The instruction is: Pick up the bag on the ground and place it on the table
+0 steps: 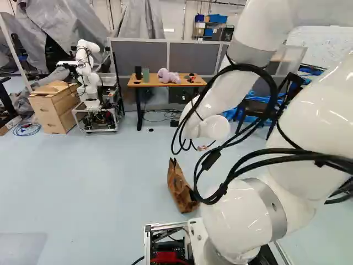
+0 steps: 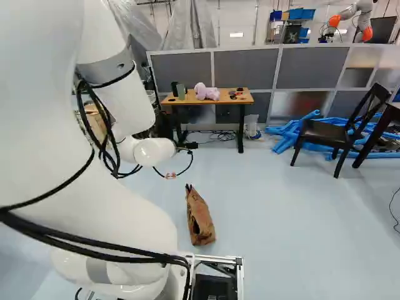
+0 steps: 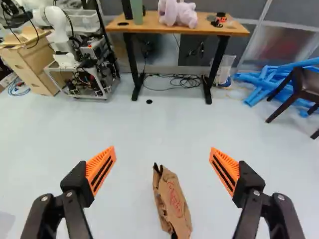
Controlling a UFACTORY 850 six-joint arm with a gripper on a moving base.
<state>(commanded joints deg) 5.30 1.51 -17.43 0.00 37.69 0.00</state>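
The brown paper bag (image 1: 180, 187) (image 2: 199, 219) is on the pale floor, just ahead of the base, its dark handles at the end towards the table. In the wrist view my gripper (image 3: 163, 148) stands open, orange pads wide apart with nothing between them. The same bag (image 3: 172, 204) shows in the gap beyond the fingers, untouched. In both base views the arm's wrist hides the fingers. The wooden table (image 1: 165, 84) (image 2: 169, 102) (image 3: 149, 27) stands farther off against grey partitions.
A pink plush toy (image 3: 180, 12), a green block (image 3: 136, 11) and small items lie on the table. Another robot (image 1: 87, 72) stands on a cart beside wooden boxes (image 1: 55, 110). A dark chair (image 2: 334, 133) and blue tubes (image 2: 289, 137) are to the table's right.
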